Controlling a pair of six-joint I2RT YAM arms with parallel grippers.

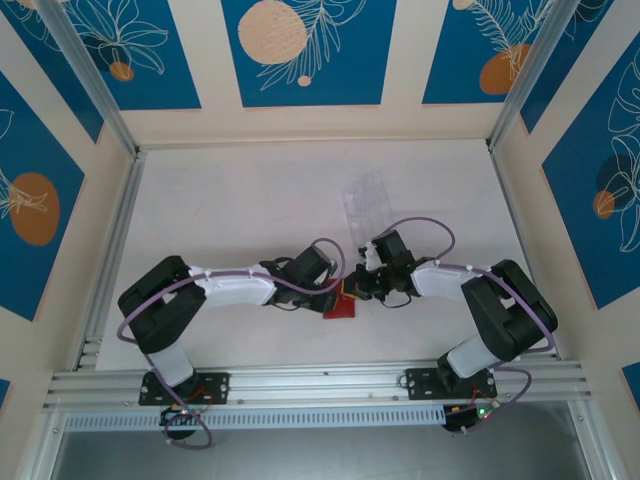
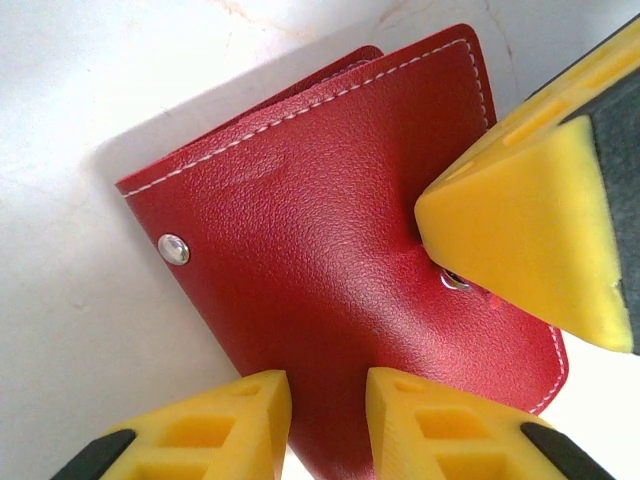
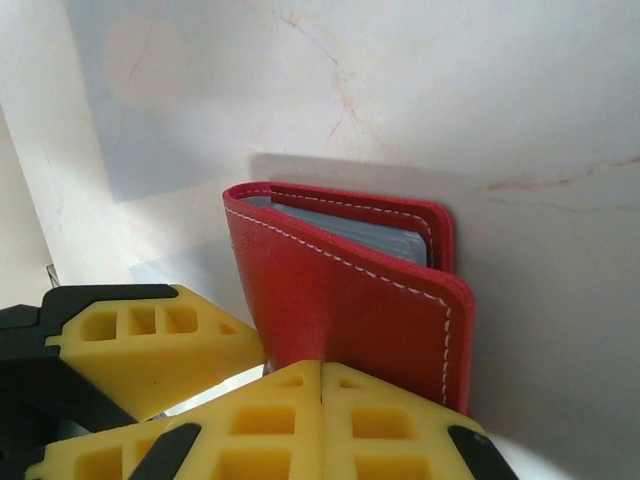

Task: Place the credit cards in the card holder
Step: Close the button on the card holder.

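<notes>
Fingers of left arm (image 2: 200, 430) part open over red card holder (image 2: 300, 250) (lower edge); right fingers (image 3: 385, 420) together, touching its cover

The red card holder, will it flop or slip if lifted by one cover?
Likely floppy: the card holder is thin, stitched, leather-like covers folded together. Its grained surface probably won't slip much. The covers gape slightly apart, so it may swing open.

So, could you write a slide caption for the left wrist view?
Left gripper is part open over the card holder at its edge; a fingertip of the right gripper rests near its snap.
</notes>
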